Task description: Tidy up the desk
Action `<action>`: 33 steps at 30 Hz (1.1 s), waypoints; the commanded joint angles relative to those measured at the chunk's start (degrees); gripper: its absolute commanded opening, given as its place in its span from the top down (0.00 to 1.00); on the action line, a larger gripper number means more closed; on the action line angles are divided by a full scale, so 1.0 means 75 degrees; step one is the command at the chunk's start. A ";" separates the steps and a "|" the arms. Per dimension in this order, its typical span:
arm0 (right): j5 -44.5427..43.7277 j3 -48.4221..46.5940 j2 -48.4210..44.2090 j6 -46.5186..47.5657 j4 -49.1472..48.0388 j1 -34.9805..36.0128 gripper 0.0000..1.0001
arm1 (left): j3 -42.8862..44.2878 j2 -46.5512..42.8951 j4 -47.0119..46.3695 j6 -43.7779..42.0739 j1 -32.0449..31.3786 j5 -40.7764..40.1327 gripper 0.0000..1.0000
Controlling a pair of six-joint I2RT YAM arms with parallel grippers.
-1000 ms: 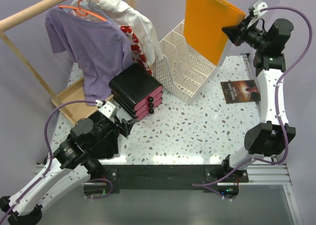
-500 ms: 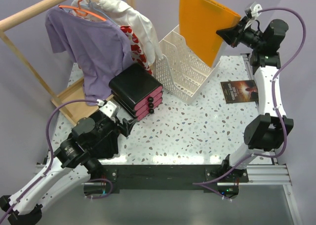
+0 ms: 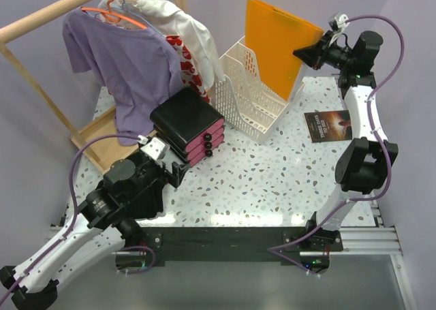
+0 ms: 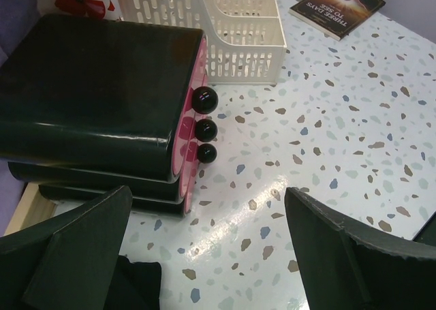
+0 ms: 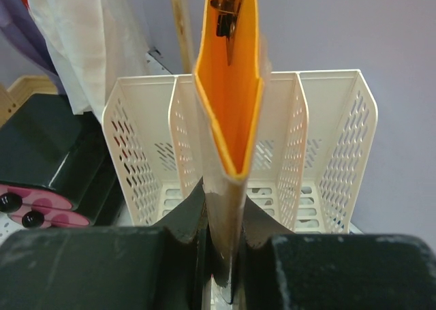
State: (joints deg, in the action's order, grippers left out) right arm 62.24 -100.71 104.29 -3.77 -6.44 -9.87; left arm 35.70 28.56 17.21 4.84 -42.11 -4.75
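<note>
Desk surface [image 3: 272, 180]: white speckled top, spans the whole workspace, everything below sits on it.

Far left: wooden rack [image 3: 41, 20] with a purple t-shirt [image 3: 129, 65] on an orange hanger [image 3: 112, 13]. A white shirt [image 3: 184, 31] hangs just beside it.

Black drawer unit [image 3: 187, 122] stands left of centre, tilted. Its three pink drawer fronts with black knobs [image 4: 203, 100] face the near right. Its back is against the hanging t-shirt.

Left gripper [image 3: 174, 170] is well above the surface, just short of the drawer unit's near corner. Fingers [image 4: 75, 249] are spread wide with nothing between them. In the wrist view mostly speckled top shows in the gap.

White slotted file rack [image 3: 252, 95] sits right of the drawers, towards the back.

Orange folder [image 3: 276, 44] is held upright over the file rack. In the right wrist view it lines up with the middle slots. I can't tell if its lower edge touches the rack.

Right gripper [image 3: 306, 53] is raised at the far right, fingers [image 5: 194, 214] pinching the folder's edge.

A dark book [image 3: 330, 125] lies flat near the right edge, apart from the rack.
</note>
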 commanded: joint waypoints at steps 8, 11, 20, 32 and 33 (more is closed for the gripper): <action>0.0631 -0.1009 0.1047 -0.0001 -0.0899 0.0027 1.00 | -0.0096 0.0130 -0.0338 -0.0165 0.0024 -0.0104 0.00; 0.0760 -0.1127 0.1328 -0.0094 -0.1332 0.0027 1.00 | -0.0096 0.0165 -0.0338 -0.0165 0.0024 -0.0128 0.00; 0.0959 -0.1595 0.2113 -0.0903 -0.2763 0.0027 1.00 | -0.0096 0.0282 -0.0326 -0.0165 0.0024 -0.0140 0.00; 0.0246 -0.0765 0.1682 0.0560 -0.1476 -0.0008 0.33 | -0.0085 0.0259 -0.0303 -0.0165 0.0024 -0.0116 0.00; 0.0082 -0.0706 0.1449 0.0851 -0.1068 0.0003 0.27 | -0.0085 0.0247 -0.0303 -0.0165 0.0013 -0.0105 0.00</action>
State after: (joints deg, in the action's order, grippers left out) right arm 66.85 -107.53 121.21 -6.13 -20.71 -9.82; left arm 34.92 30.79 17.23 4.84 -42.11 -5.02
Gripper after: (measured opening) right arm 0.632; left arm 0.996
